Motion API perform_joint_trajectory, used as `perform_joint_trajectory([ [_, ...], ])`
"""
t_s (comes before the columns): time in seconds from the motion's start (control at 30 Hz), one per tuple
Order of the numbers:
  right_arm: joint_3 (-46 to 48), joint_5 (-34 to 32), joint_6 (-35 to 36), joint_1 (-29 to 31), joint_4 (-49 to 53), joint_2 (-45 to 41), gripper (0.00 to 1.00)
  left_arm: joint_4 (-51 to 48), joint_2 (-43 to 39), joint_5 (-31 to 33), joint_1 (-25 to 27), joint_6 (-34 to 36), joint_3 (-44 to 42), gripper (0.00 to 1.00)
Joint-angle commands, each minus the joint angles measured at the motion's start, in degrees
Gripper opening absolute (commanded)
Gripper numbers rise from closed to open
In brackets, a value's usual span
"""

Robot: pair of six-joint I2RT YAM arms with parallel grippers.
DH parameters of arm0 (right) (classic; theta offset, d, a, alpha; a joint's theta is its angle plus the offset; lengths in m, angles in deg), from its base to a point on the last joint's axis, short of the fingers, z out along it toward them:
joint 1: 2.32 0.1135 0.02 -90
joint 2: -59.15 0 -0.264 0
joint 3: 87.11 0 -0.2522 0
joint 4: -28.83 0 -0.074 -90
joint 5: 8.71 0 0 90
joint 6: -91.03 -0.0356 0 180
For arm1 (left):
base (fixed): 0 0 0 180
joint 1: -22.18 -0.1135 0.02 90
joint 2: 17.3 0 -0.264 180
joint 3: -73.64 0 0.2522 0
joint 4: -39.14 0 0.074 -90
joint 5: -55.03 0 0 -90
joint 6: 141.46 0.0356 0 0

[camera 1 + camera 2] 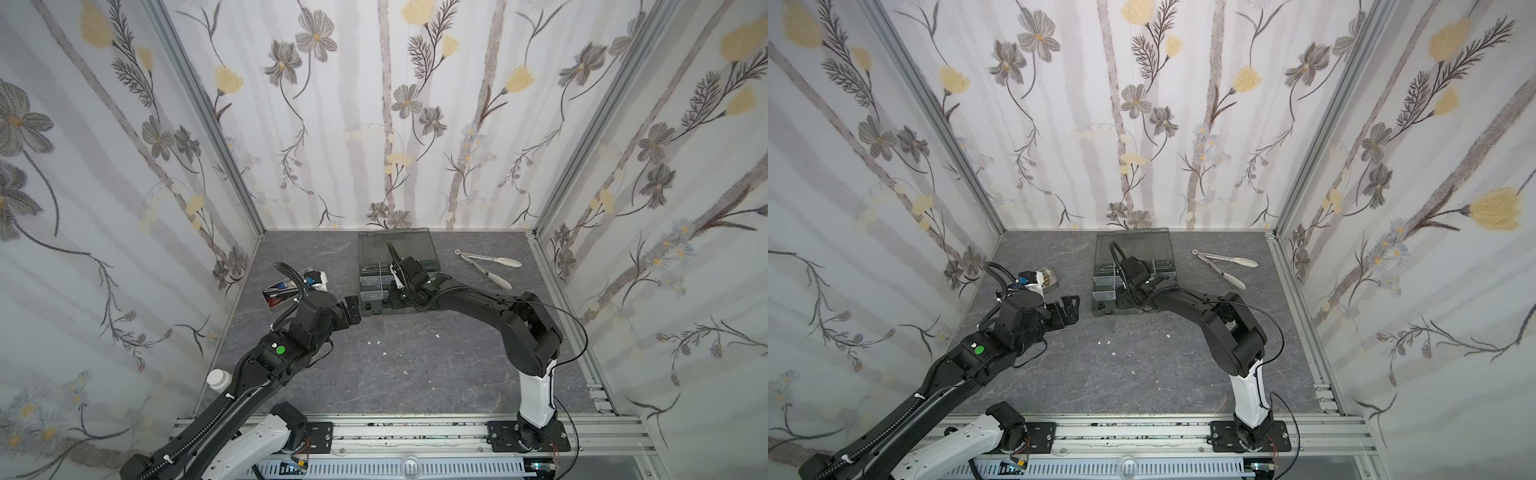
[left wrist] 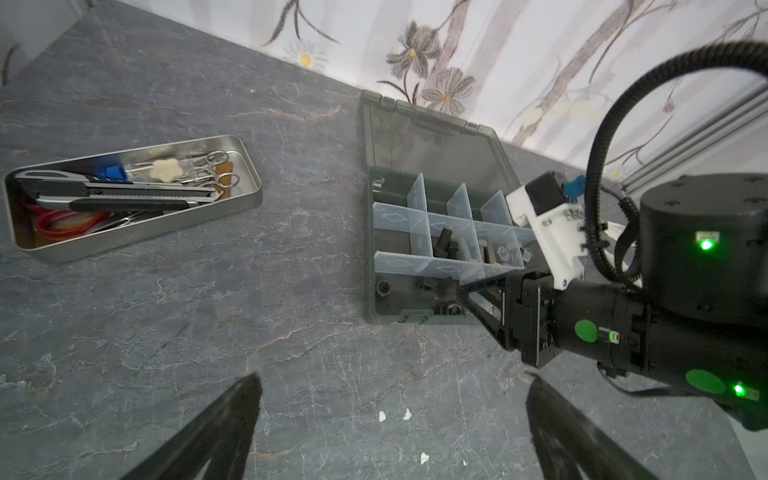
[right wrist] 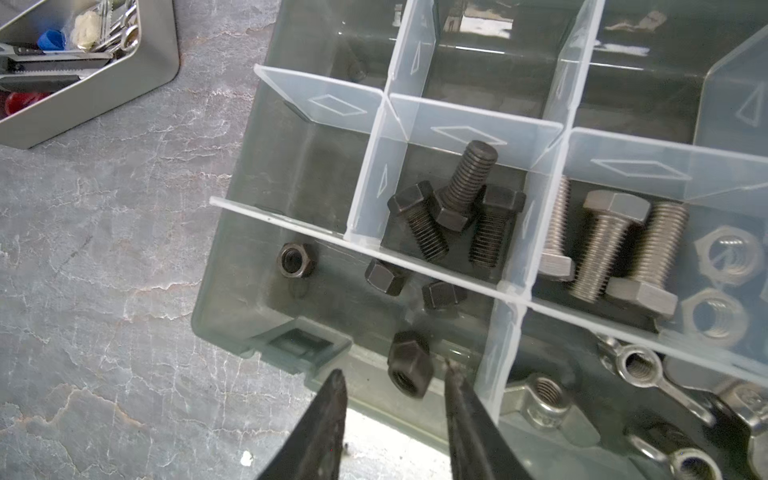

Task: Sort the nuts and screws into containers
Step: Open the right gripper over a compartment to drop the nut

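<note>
Hovering over the organizer box, the right gripper has its jaws parted to a middling gap and clamps nothing. 1 black nut lies directly between the fingertips and just ahead of them. It seems clear of both, with its bore tilted toward the wrist camera. It rests in the corner compartment with 3 other black nuts. Past the divider lie 3 black screws, then the silver screws. The nut looks correctly placed, so closing the jaws on it comes next, before a straight lift clear of the dividers. The left gripper hangs with jaws wide and empty above the table, well apart from the box, so the right arm is nearer.
</note>
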Motion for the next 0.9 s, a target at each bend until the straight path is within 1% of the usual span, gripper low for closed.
perform_joint_trajectory([
  [0.0,-0.48,0.45,-0.58,0.04,-0.41,-0.43,0.49,-0.13,1.66,-4.22,-0.09,1.31,1.31,1.0],
  [0.03,-0.35,0.28,-0.58,0.04,-0.52,-0.77,0.52,-0.15,2.26,-4.93,0.07,1.62,1.69,1.0],
  [0.13,0.33,-0.27,-0.49,-0.21,-0.72,-2.35,0.55,-0.55,3.99,-5.17,0.95,2.06,3.06,1.0],
  [0.27,3.76,-0.06,-0.7,-1.5,-2.46,-6.46,0.55,-0.69,6.31,-4.45,3.43,2.19,5.27,1.0],
  [0.47,14.95,2.24,-1.83,-6.96,-7.08,-17.33,0.55,-0.33,13.52,-1.42,10.3,1.85,9.88,0.99],
  [0.53,19.33,3.15,-1.99,-9.7,-8.52,-21.58,0.56,0.55,16.07,-1.31,11.83,1.73,11.32,0.98],
  [0.67,27.37,5.83,-1.81,-17.4,-8.59,-31.25,0.55,2.43,22.08,-1.71,14.1,1.81,14.85,0.93],
  [0.8,34.87,8.18,-1.9,-26.26,-8.57,-41.05,0.55,2.56,30.32,-2.48,16.63,2.97,21.25,0.88],
  [0.87,37.64,9.09,-1.57,-29.69,-8.56,-45.17,0.55,1.84,34.81,-2.61,17.74,3.93,25.15,0.85],
])
